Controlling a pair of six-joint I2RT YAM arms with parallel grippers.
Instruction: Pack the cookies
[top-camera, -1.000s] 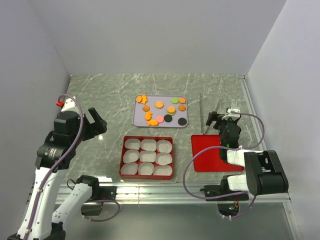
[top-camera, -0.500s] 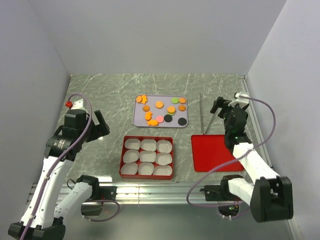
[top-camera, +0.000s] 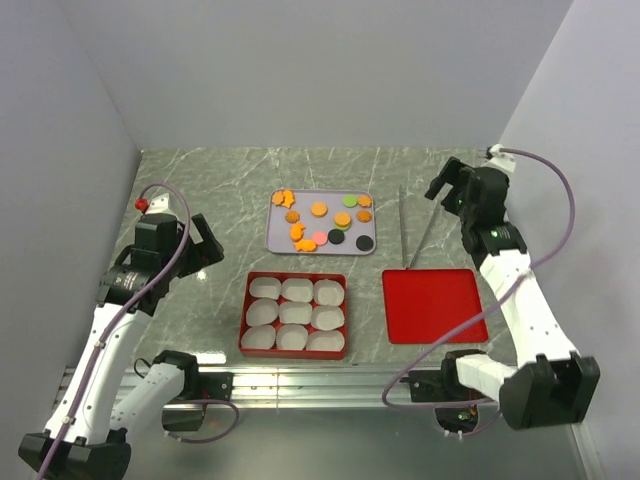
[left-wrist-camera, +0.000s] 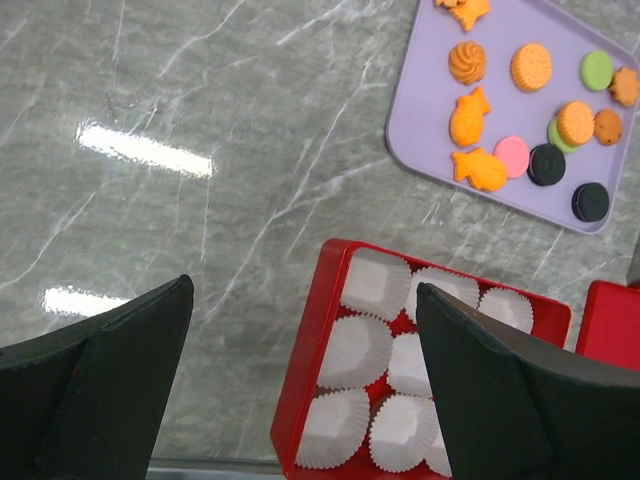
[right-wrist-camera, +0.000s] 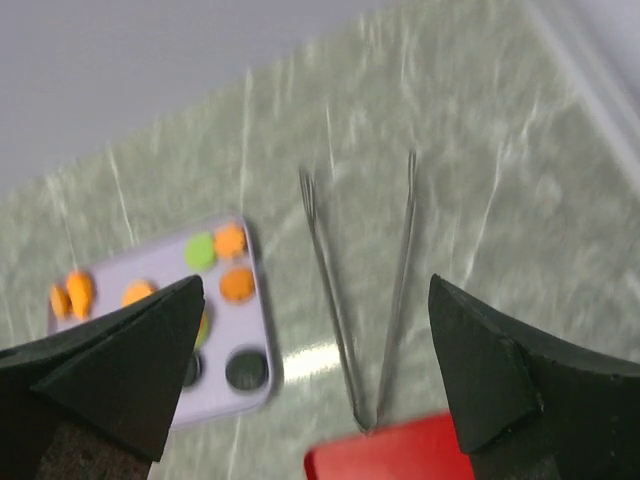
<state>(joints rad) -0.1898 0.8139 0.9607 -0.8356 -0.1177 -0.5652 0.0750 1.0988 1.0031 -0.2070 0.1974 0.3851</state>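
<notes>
The cookies (top-camera: 322, 221) lie loose on a lilac tray (top-camera: 276, 240) at mid-table: orange, green, pink and black discs and a few orange shapes. They also show in the left wrist view (left-wrist-camera: 470, 118) and, blurred, in the right wrist view (right-wrist-camera: 237, 284). A red box (top-camera: 295, 348) with white paper cups sits in front of the tray. My left gripper (top-camera: 200, 247) is open and empty, left of the box (left-wrist-camera: 305, 345). My right gripper (top-camera: 446, 182) is open and empty, high above metal tongs (top-camera: 412, 232).
A flat red lid (top-camera: 433, 305) lies right of the box, with the tongs' joint at its far edge (right-wrist-camera: 365, 425). The tongs (right-wrist-camera: 340, 280) lie open on the marble between the tray and the right wall. White walls close in the table on three sides.
My right arm has lifted from over the red lid and swung back towards the far right, now looking down on the tongs. My left arm has shifted slightly right and lower. Both stay open.
</notes>
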